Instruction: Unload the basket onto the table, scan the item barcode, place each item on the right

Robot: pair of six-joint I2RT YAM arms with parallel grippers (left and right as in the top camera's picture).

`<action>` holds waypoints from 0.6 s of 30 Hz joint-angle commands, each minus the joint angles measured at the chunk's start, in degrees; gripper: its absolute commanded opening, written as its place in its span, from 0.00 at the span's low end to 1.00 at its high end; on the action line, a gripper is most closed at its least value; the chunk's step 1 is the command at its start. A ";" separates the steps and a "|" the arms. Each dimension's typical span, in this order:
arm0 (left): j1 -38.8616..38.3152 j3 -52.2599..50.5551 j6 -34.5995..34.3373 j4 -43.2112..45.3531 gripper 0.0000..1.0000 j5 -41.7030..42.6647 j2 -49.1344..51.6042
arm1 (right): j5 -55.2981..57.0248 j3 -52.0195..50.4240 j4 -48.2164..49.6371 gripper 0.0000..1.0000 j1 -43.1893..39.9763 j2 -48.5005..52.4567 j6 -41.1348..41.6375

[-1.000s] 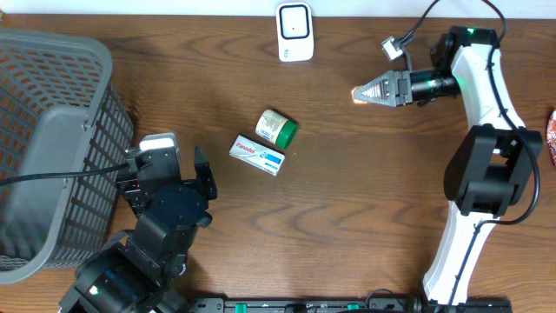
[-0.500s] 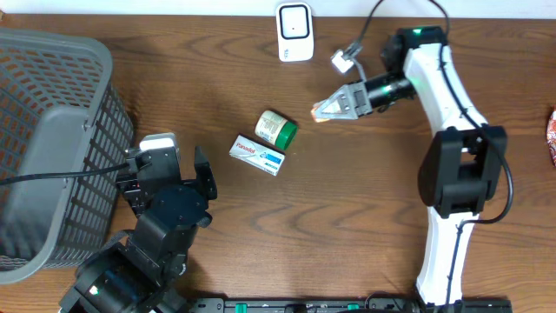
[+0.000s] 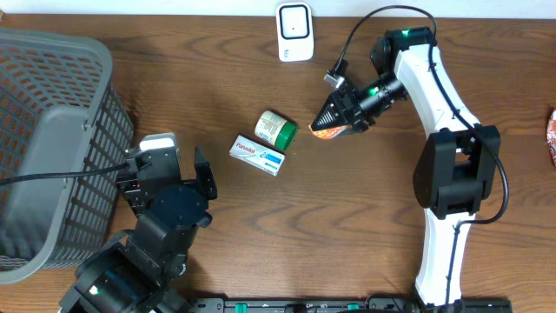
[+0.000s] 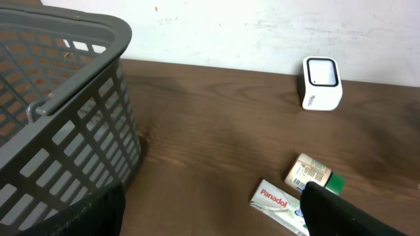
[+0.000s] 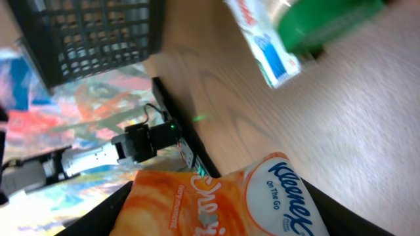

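While the right gripper (image 3: 334, 123) clamps an orange Kleenex pack (image 3: 327, 132) near the green-capped bottle (image 3: 277, 128), well short of the white scanner (image 3: 294, 32), the presenting step seems underway, next needing its barcode faced to the scanner; the left gripper (image 3: 165, 169) gapes wide, idle.

A grey mesh basket (image 3: 104, 139) stands at the left end of the wooden table (image 3: 347, 217). Near the middle a Panadol box (image 3: 258, 155) lies just beside a green-capped bottle (image 3: 276, 129) lying on its side. Something red (image 3: 551, 139), perhaps a packet, shows at the right edge.
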 commanded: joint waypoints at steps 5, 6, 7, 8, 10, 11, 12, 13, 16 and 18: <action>0.04 0.26 0.57 0.04 0.86 -1.11 -0.07 | 5.66 -9.18 -0.24 0.64 0.04 -0.11 16.22; 0.04 0.26 0.57 0.04 0.86 -1.11 -0.07 | 5.64 -10.86 -0.24 0.64 0.04 -0.11 16.65; 0.04 0.26 0.57 0.04 0.86 -1.14 -0.07 | 5.55 -14.47 -0.24 0.63 0.04 -0.11 17.42; 0.04 0.26 0.57 0.04 0.86 -1.14 -0.07 | 5.42 -16.81 -0.24 0.63 0.07 -0.11 17.66; 0.04 0.26 0.57 0.04 0.86 -1.11 -0.07 | 5.18 -20.28 -0.24 0.61 0.09 -0.11 17.66; 0.04 0.26 0.57 0.04 0.86 -1.11 -0.07 | 5.11 -21.42 -0.24 0.61 0.09 -0.11 17.66; 0.04 0.26 0.57 0.04 0.86 -1.14 -0.07 | 4.98 -22.95 -0.24 0.61 0.09 -0.11 17.66; 0.04 0.26 0.57 0.04 0.86 -1.11 -0.07 | 4.98 -23.76 -0.24 0.61 0.09 -0.11 17.66; 0.04 0.26 0.57 0.04 0.86 -1.11 -0.07 | 5.09 -25.73 -0.26 0.64 0.09 -0.11 17.64; 0.04 0.26 0.57 0.04 0.86 -1.14 -0.07 | 5.97 -26.51 -0.24 0.65 0.09 -0.11 17.64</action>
